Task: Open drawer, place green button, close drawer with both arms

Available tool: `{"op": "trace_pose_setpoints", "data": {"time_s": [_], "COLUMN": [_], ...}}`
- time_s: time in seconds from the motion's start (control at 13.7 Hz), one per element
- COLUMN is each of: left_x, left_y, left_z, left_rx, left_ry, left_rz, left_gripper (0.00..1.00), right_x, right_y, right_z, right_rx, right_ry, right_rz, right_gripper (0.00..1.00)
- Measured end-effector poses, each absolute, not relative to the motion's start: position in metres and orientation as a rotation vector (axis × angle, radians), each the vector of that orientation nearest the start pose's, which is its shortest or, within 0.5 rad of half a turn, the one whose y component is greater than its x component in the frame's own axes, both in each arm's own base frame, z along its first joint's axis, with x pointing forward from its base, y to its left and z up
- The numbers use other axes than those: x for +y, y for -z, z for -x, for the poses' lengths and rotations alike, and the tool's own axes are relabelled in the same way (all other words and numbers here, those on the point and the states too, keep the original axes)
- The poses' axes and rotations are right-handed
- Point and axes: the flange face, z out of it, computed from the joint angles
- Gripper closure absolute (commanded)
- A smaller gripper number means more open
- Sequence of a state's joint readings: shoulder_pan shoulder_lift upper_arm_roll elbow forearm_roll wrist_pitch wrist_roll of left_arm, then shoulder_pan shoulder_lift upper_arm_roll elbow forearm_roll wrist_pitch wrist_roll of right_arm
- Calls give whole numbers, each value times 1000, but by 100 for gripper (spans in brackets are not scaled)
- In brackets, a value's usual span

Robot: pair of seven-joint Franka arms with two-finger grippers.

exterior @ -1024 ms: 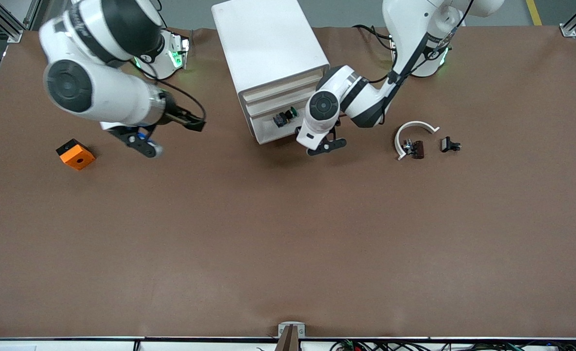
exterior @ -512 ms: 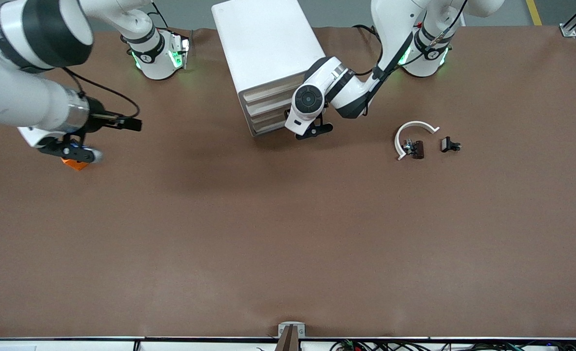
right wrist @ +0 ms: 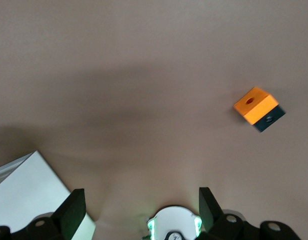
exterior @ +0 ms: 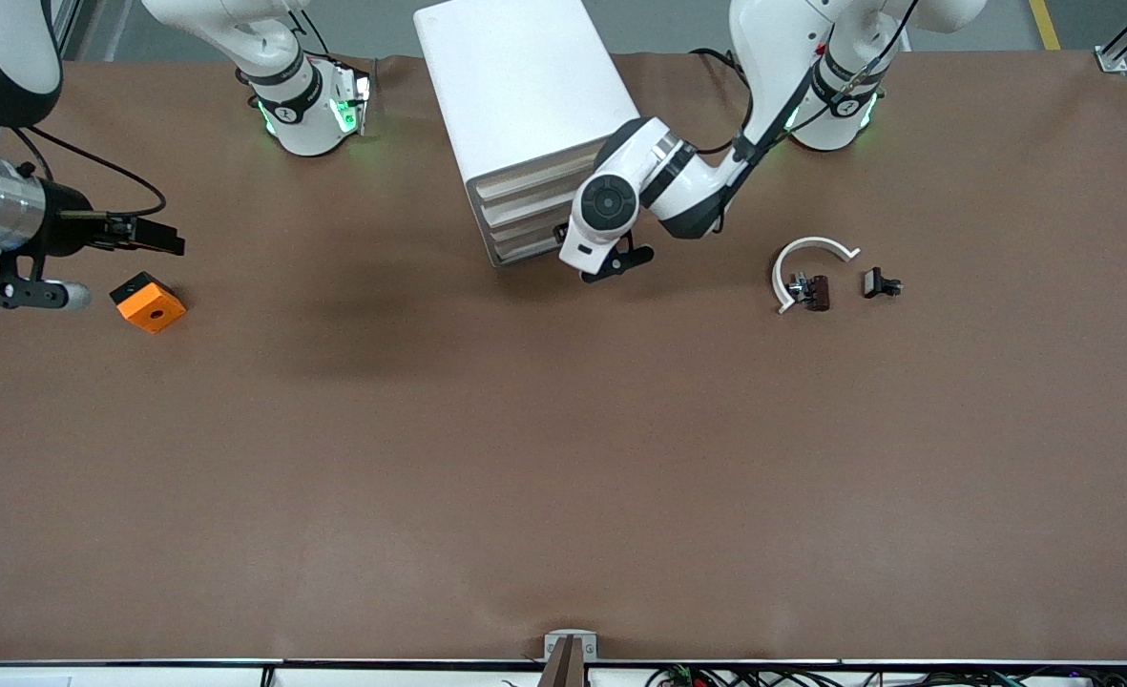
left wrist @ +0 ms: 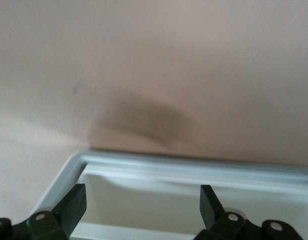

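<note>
1. The left gripper [exterior: 611, 264] sits right at the cabinet's [exterior: 525, 86] cream drawer fronts, at the corner toward the left arm's end of the table [exterior: 563, 458], low against the stack. Its fingers [left wrist: 73, 207] stand spread apart with nothing between them, as the left wrist view shows.
2. The drawer [exterior: 530, 243] lies just beside that gripper; all three fronts sit flush with the cabinet face, so the drawer is shut. From the left wrist, a white rim and a pale surface fill the space just ahead of the fingertips, blurred, and which part of the cabinet it is cannot be told.
3. The button is not visible in any view; nothing green shows on the table or in either gripper.
4. The white arc [exterior: 809, 262] with a small brown piece [exterior: 816, 292], and the small black piece [exterior: 880, 283], lie on the table well apart from the left gripper, toward the left arm's end.
5. The right gripper [exterior: 19, 291] hangs over the table at the right arm's end, partly cut off by the picture's edge. Its fingers [right wrist: 71, 212] are spread wide and empty.
6. The orange block [exterior: 147, 301] lies on the table just beside the right gripper, not touched by it.
</note>
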State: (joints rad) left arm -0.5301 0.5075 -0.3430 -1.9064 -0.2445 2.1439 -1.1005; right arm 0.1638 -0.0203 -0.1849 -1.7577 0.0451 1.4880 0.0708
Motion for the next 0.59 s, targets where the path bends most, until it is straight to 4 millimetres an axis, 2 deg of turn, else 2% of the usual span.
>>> {"op": "trace_pose_setpoints", "data": {"time_s": [0.15,0.29,0.44,0.59], "left_x": [-430,-380,-327,-274], "left_y": [-254,-272,-285,-303], "left_z": [-452,-512,-556,-590], "left_rx": [-709,-789,-847,-865], "left_ry": [-558,-424,-294,-160], "left_rz": [3029,3034,3015,2992], "left_gripper": [0,0,0,0], "right_x": [-10,-11,-11,-10], "right_y": [-540,-542,-558,-581], "right_z": [-507,-483,-472,-467], "right_rx": [126,116,109,101], "right_ry": [-260,-182,-136,-120], "right_rz": [3098,3096,3094,3094], "right_gripper": [0,0,0,0]}}
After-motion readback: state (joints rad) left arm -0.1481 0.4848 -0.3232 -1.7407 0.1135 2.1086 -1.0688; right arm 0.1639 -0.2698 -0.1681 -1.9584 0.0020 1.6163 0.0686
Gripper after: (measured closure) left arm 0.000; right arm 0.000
